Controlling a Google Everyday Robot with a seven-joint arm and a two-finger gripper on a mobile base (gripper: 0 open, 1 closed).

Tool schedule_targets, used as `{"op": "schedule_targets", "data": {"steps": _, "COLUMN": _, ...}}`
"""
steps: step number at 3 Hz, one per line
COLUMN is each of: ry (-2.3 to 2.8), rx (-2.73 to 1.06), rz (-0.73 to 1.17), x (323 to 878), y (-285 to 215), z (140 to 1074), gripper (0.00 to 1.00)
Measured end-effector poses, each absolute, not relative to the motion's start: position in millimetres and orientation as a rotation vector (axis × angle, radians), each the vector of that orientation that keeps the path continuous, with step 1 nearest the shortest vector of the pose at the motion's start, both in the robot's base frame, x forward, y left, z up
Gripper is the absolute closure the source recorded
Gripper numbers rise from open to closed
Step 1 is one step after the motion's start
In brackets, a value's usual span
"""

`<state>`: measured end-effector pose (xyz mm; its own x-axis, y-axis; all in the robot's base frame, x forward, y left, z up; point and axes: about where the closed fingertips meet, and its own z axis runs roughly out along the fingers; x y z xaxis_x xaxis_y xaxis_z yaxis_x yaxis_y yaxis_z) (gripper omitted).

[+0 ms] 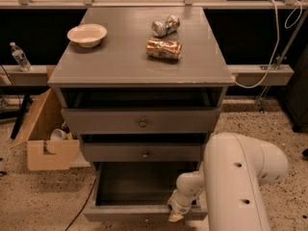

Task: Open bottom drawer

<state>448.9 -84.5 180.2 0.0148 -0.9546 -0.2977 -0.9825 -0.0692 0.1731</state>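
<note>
The grey cabinet has three drawers. The bottom drawer (130, 211) is pulled far out, and its dark inside shows from above; its knob is visible. My gripper (176, 214) is at the right part of that drawer's front edge, at the end of the white arm (236, 177) that comes in from the lower right. The middle drawer (144, 153) and the top drawer (142, 121) each show a small round knob and stand slightly out.
On the cabinet top (115, 61) sit a white bowl (87, 34) and two crushed cans (164, 48) (165, 25). An open cardboard box (45, 138) stands on the floor at the left. A water bottle (19, 57) stands on the left ledge. A cable (274, 42) hangs at the right.
</note>
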Motion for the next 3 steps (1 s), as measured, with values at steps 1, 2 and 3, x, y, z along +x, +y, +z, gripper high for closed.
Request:
{"op": "schedule_targets", "data": {"steps": 1, "ry": 2.087, "rx": -2.176, "rz": 0.522, "x": 449, "y": -85, "z": 180, "gripper": 0.83}}
{"op": "schedule_targets", "data": {"steps": 2, "ry": 2.096, "rx": -2.130, "rz": 0.546, "x": 434, "y": -86, "z": 180, "gripper": 1.00}}
{"op": "schedule_targets", "data": {"steps": 3, "ry": 2.100, "rx": -2.128, "rz": 0.548, "x": 432, "y": -88, "z": 180, "gripper": 0.81}}
